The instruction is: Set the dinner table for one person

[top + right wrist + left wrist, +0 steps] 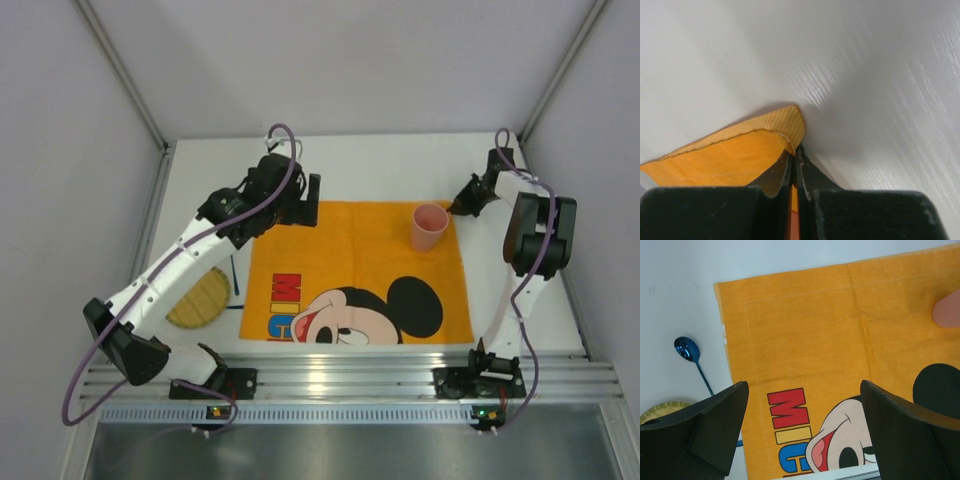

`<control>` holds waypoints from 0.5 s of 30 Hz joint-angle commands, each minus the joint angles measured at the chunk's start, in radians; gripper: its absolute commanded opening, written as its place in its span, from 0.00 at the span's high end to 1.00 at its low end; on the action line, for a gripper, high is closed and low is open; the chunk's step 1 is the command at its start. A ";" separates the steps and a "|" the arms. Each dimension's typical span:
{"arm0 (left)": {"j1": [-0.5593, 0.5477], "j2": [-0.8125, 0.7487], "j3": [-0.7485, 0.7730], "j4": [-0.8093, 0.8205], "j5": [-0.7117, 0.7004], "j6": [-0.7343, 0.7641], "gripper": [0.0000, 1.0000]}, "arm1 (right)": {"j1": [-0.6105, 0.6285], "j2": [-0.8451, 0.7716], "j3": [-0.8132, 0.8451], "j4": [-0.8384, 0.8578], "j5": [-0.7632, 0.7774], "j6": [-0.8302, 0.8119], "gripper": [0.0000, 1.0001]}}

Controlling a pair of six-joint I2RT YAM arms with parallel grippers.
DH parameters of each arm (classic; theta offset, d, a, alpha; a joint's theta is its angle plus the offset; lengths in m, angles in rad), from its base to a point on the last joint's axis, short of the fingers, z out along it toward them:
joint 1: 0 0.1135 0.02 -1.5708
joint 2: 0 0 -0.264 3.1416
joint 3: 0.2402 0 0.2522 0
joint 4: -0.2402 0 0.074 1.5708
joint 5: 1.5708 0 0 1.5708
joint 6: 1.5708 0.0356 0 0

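orange cloth mat [350,260] – cartoon mouse print in black, peach, red and white, block letters in red, yellow, blue. plain pink cup [429,227]. shiny metallic blue spoon [687,349]. yellow round plate [205,300], woven-looking pattern, greenish rim. plain white dinner table [380,160]. black left gripper [803,390], black right gripper [795,155] – fine ribbed stripes on the orange hem beside it. white arm links [170,265], purple cables [290,140].

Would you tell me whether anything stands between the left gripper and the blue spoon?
Nothing visible does. The left gripper hangs open over the orange mat, and the blue spoon lies on bare dinner table just off the mat's left edge.
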 commanded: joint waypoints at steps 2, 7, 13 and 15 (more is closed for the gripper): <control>0.045 -0.020 -0.021 -0.051 -0.096 -0.041 0.02 | 0.013 0.062 0.038 -0.002 0.028 -0.012 1.00; 0.147 -0.076 -0.167 -0.035 -0.107 -0.052 0.02 | 0.013 0.020 0.017 -0.005 0.034 -0.017 0.74; 0.217 -0.167 -0.290 0.070 -0.225 -0.107 0.02 | 0.002 -0.141 0.026 -0.100 0.120 -0.046 0.02; 0.256 -0.188 -0.336 0.084 -0.268 -0.159 0.02 | 0.001 -0.216 0.034 -0.136 0.150 -0.044 0.00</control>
